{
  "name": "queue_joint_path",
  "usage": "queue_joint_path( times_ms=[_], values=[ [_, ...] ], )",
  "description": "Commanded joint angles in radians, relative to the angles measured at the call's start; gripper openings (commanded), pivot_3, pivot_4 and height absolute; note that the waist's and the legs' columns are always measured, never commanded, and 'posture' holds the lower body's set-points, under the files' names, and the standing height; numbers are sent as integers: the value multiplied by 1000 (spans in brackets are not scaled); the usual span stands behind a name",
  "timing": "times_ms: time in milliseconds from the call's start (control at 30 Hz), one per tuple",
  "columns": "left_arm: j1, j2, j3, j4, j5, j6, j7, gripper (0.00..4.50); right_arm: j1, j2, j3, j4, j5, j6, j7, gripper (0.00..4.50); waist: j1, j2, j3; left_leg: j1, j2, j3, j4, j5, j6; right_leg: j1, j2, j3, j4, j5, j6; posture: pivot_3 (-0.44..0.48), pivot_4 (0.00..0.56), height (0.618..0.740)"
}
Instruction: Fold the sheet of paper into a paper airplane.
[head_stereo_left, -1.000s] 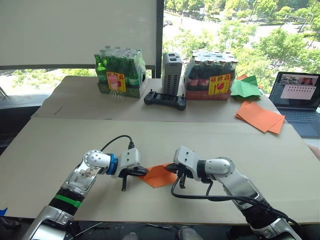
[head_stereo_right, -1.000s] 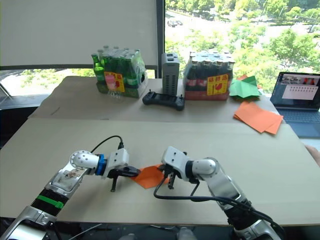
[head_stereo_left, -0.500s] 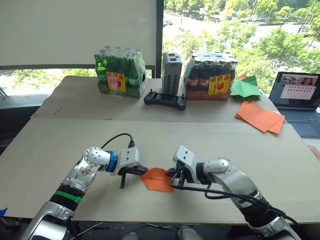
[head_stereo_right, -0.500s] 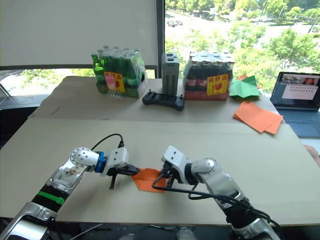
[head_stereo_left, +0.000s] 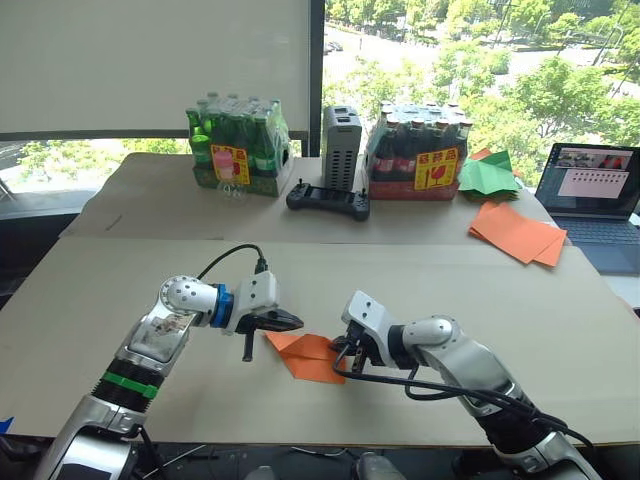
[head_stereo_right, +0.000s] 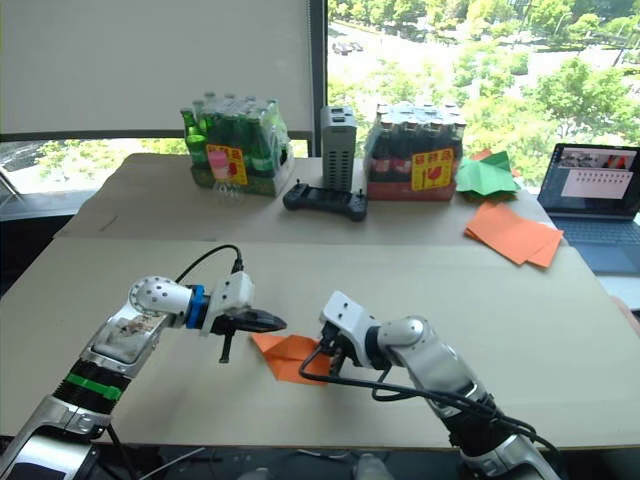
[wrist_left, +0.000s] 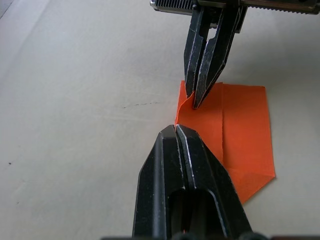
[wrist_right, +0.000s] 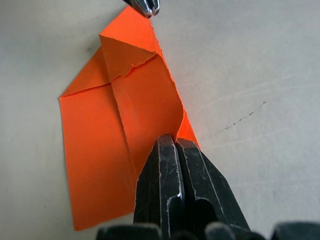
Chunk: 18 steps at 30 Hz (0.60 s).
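The thin bright orange sheet of paper (head_stereo_left: 312, 356), partly folded with one corner turned in, is lying flat on the near beige tabletop (head_stereo_left: 120, 290) between the two grippers; it looks light, limp and tearable, one folded edge already ragged, so it probably wants a gentle pinch at an edge. The right gripper (wrist_right: 175, 141) is nipping the sheet's lifted edge at its 3 o'clock side with jaws pressed together, while the left gripper (wrist_left: 175, 129), jaws also pressed together on nothing, is hovering at the paper's 9 o'clock edge. Bare table is lying open all around, with the green bottle pack (head_stereo_left: 232, 146), black controller (head_stereo_left: 327, 199) and stack of flat orange sheets (head_stereo_left: 519, 231) sitting well apart toward 12 and 2 o'clock.
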Motion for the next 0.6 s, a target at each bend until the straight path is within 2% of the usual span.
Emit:
queue_joint_path(
  times_ms=[33,233,267,533,600],
  values=[
    [12,-25,-21,-17,-10,8,4,0,17,-12,33,44,-23,24,-25,53,0,0,0,0,0,0,0,0,0,0,0,0,0,0,0,0,150,733],
    [16,-66,-70,82,50,-41,27,0,11,-6,23,47,-21,13,-44,53,0,0,0,0,0,0,0,0,0,1,0,0,0,0,0,0,150,733],
    [15,-67,-76,99,61,-54,29,0,10,-2,17,47,-19,11,-49,630,0,0,0,1,0,0,0,0,0,1,1,0,0,0,0,0,150,733],
    [32,-50,-103,209,119,-145,39,0,2,8,-100,-43,53,-50,-53,3276,5,0,0,0,1,0,0,0,0,0,1,0,0,0,-1,0,150,733],
    [33,-49,-103,216,120,-154,38,0,9,-1,-123,-84,73,-105,-37,3276,5,0,0,0,1,0,0,0,0,0,1,0,0,0,-1,0,150,733]
  ],
)
